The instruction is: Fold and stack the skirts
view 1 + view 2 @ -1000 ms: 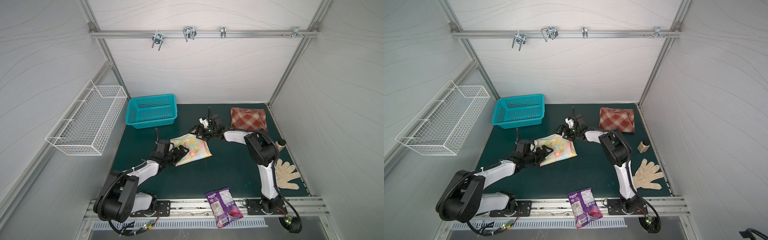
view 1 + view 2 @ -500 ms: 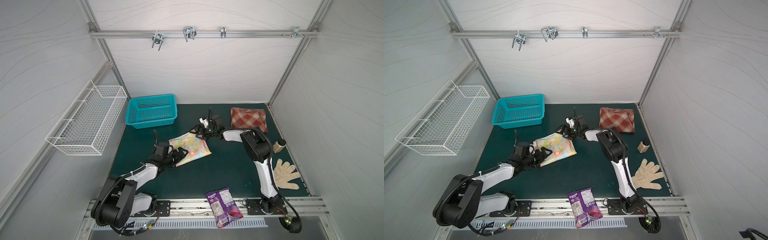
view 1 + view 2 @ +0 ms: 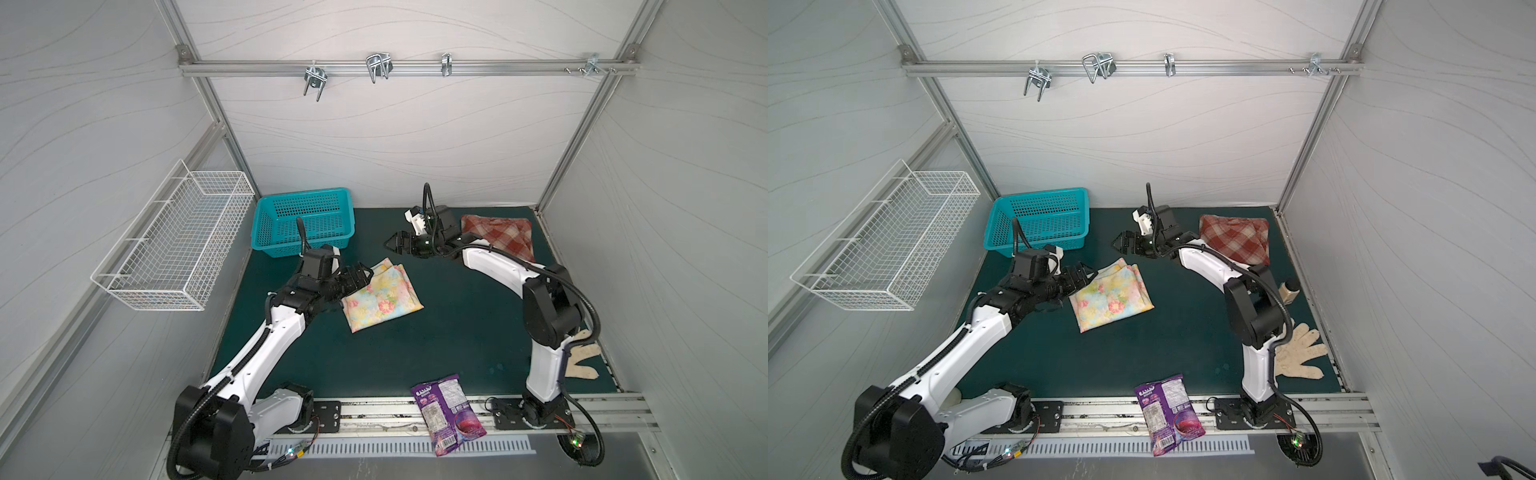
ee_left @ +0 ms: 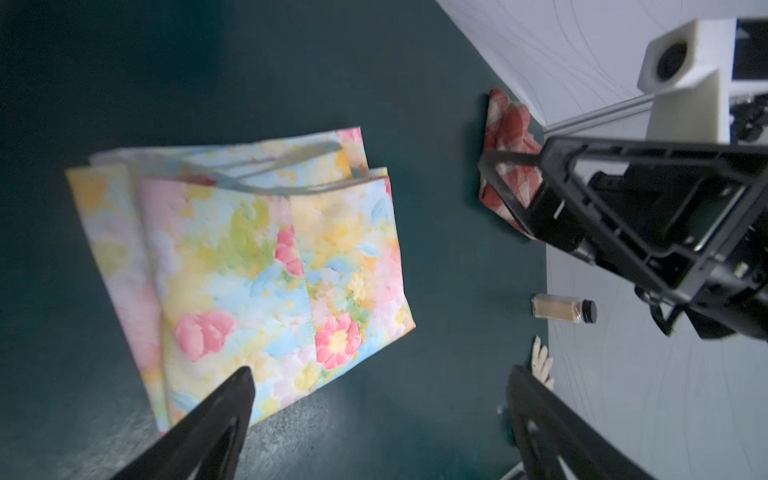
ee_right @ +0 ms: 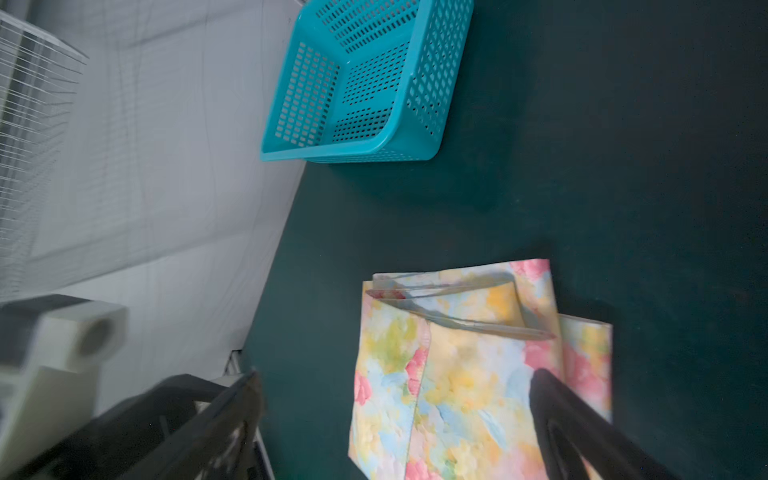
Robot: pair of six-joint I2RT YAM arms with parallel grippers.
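both skirts look folded, so folding seems done; stacking is not. the floral skirt (image 3: pixel 380 299) lies flat just at the tips of the left claw (image 3: pixel 365 273), whose jaws stand wide and hold nothing. the right claw (image 3: pixel 390 246), wide and empty too, hovers just beyond that skirt's far edge. the plaid skirt (image 3: pixel 498 235) lies behind the right claw, beside its wrist, well apart from the floral one. one has yet to go onto the other.
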